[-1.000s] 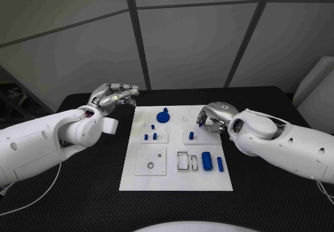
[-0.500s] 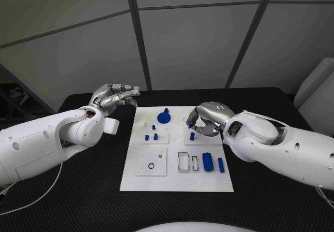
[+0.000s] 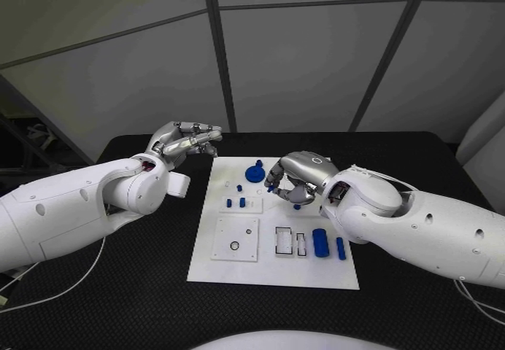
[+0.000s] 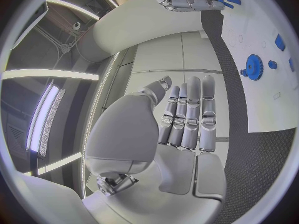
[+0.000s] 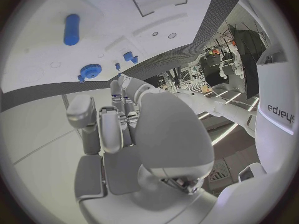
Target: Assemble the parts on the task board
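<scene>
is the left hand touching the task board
Apart. The head view shows the left hand raised beyond the task board's far left corner, black table between them.

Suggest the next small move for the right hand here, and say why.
Probably move the right hand a little farther left with the small blue part at its fingertips. The hand hovers over the middle of the task board, fingers curled downward, and it already grips the part. The left hand waits off the board's far left corner, holding nothing.
</scene>
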{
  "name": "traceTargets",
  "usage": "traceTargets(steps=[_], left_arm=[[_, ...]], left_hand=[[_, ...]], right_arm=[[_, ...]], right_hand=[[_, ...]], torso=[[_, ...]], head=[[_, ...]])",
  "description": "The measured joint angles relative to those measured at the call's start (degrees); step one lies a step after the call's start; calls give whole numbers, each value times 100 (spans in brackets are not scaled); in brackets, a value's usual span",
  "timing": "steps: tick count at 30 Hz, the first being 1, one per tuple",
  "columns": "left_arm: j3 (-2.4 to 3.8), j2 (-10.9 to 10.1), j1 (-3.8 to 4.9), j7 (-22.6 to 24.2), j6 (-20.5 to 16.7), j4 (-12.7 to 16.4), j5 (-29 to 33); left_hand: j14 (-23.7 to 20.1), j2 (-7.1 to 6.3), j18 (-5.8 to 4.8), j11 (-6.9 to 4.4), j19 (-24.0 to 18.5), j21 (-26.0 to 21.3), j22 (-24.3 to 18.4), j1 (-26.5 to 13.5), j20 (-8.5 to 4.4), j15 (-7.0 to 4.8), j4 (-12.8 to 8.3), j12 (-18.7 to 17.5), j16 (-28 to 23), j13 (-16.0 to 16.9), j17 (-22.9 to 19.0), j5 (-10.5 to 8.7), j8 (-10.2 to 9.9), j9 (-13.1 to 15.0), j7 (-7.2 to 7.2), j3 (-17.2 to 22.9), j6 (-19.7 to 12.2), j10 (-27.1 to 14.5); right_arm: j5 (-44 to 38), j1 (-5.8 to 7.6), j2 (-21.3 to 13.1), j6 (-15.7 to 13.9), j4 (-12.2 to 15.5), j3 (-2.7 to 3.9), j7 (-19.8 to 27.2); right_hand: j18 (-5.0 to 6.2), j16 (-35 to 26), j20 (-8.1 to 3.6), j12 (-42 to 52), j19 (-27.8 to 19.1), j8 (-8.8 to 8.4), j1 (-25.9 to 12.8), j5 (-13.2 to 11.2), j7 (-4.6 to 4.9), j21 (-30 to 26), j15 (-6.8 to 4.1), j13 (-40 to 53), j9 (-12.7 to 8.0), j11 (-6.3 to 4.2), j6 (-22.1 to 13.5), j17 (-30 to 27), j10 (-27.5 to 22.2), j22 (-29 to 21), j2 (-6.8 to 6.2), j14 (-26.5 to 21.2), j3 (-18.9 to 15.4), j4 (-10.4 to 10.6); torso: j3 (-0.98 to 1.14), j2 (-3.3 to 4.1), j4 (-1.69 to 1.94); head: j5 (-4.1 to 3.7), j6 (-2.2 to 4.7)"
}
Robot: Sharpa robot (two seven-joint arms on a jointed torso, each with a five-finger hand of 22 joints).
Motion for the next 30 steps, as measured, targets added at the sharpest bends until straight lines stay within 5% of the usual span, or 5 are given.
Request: traceTargets(steps=[8, 22, 30], left_arm=[[0, 38, 0, -4, 1, -1, 1], [0, 63, 1, -8, 3, 1, 2], [0, 85, 1, -11, 5, -5, 2]], left_hand=[[0, 0, 0, 0, 0, 0, -3, 0, 0, 0, 0, 0, 0, 0, -5, 0, 0, 0, 0, 0, 0, 0], [0, 0, 1, 0, 0, 0, -4, 0, 0, 0, 0, 0, 0, 0, -4, 0, 0, 1, 0, 0, 0, 0], [0, 0, 1, 0, 0, 0, -3, 0, 0, 0, 0, 0, 0, 0, -4, 0, 0, 1, 0, 0, 0, 0]], right_arm=[[148, -150, 346, 21, -165, -168, 104], [250, -320, 573, 132, -310, -202, 206], [268, -334, 579, 220, -315, -306, 231]], right_hand=[[0, 0, 0, -28, 0, -13, 0, 0, -2, 0, 0, 0, 1, 0, -2, -1, 0, -1, 0, 0, 0, 0], [0, 0, 0, -55, 0, -33, 0, 51, -6, 0, 0, -5, -1, 20, -8, -2, -21, -6, -1, 0, 0, 0], [0, 0, 0, -55, 0, -34, -1, 51, -12, 0, 0, -4, -5, 20, -15, -2, -21, -6, 1, 0, 0, 0]], torso=[[2, 0, -9], [5, -4, -9], [5, -4, -14]], head=[[152, -69], [255, -138], [283, -169]])
